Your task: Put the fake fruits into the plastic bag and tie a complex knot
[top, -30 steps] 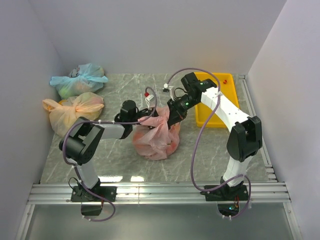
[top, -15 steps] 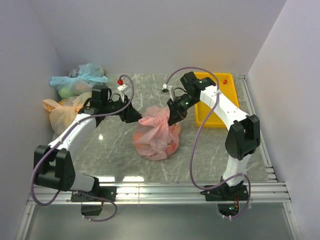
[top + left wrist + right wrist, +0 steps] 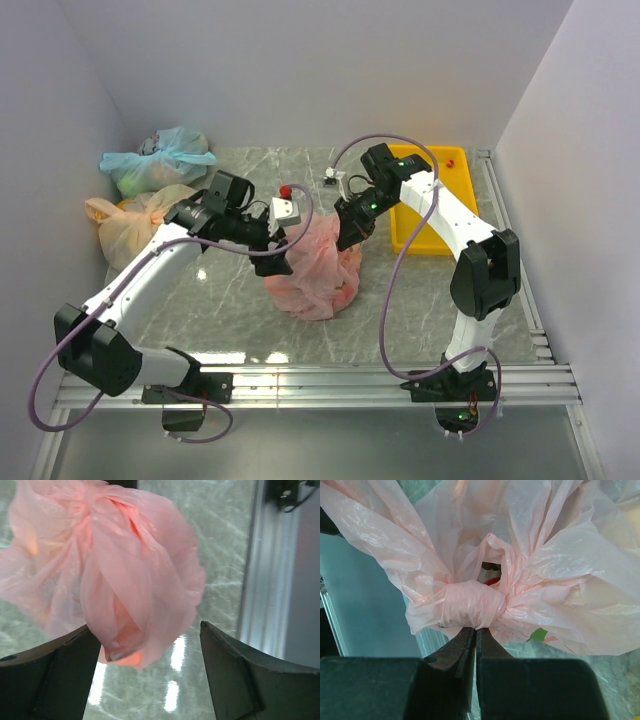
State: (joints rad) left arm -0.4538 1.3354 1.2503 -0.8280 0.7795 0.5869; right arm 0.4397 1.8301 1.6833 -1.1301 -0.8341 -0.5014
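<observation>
Overhead, the bag (image 3: 318, 275) was seen near the middle of the worktop (image 3: 430, 300). It was well apart from the yellow tray (image 3: 460, 180) at the far right corner, and from the blue-green sack (image 3: 160, 160) and the peach sack (image 3: 140, 225) by the far left corner. The left gripper (image 3: 278, 258) was set against the side of the bag toward the left edge. The right gripper (image 3: 350, 235) was set at the gathered top, on the side toward the right edge. Both were at the plastic, so neither arm could be called nearer. Orange shapes, taken for fruits (image 3: 338, 295), were dimly shown through the film.

From the left wrist, the fingers (image 3: 50, 675) were seen spread wide and released. A hanging fold of the bag lay between them, closer to the left-hand one; whether it was touched could not be told.

From the right wrist, a knot (image 3: 472, 611) was shown right at the fingertips, its long axis running across the view, square to the fingers. The right gripper was clenched, and a sliver of film under the knot was judged to be pinched there.

One wrap was taken as made, with more tying needed. The coming move was judged to turn on the fold already lying between the left jaws: closing there would give a pull away from the right gripper, toward the left edge.
</observation>
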